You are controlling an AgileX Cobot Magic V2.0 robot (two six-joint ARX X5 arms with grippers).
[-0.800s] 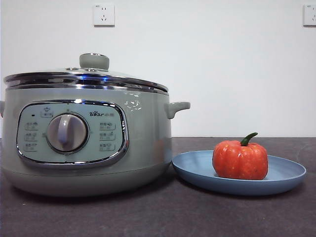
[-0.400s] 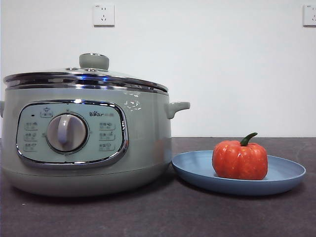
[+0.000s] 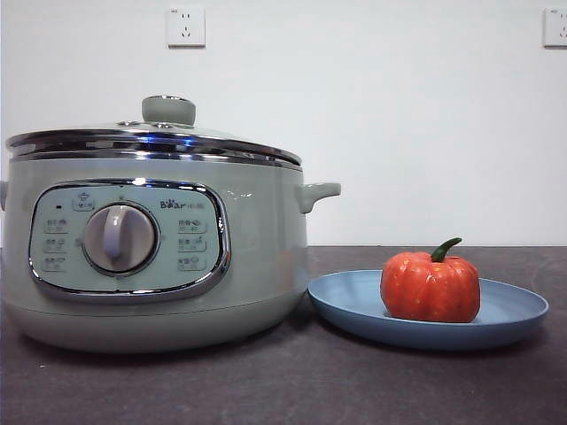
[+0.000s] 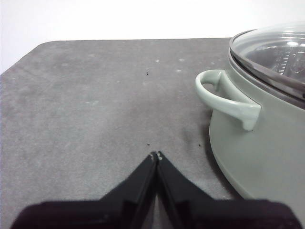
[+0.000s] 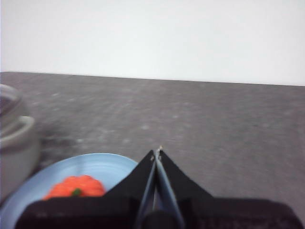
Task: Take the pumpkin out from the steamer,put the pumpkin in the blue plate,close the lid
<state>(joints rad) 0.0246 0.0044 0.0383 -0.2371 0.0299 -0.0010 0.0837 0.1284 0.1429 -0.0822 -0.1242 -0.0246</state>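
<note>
The orange-red pumpkin (image 3: 431, 286) with a green stem sits in the blue plate (image 3: 514, 314), right of the steamer (image 3: 257, 257). The glass lid (image 3: 151, 137) with its green knob rests on the steamer, closed. Neither gripper shows in the front view. My left gripper (image 4: 156, 155) is shut and empty above the bare table, beside the steamer's side handle (image 4: 224, 98). My right gripper (image 5: 158, 151) is shut and empty, above and beside the plate (image 5: 95, 167); the pumpkin (image 5: 76, 187) lies in it in that view.
The table (image 3: 292, 381) is dark grey. A white wall with two power sockets (image 3: 186, 27) stands behind. The steamer's edge (image 5: 14, 138) shows beside the plate in the right wrist view.
</note>
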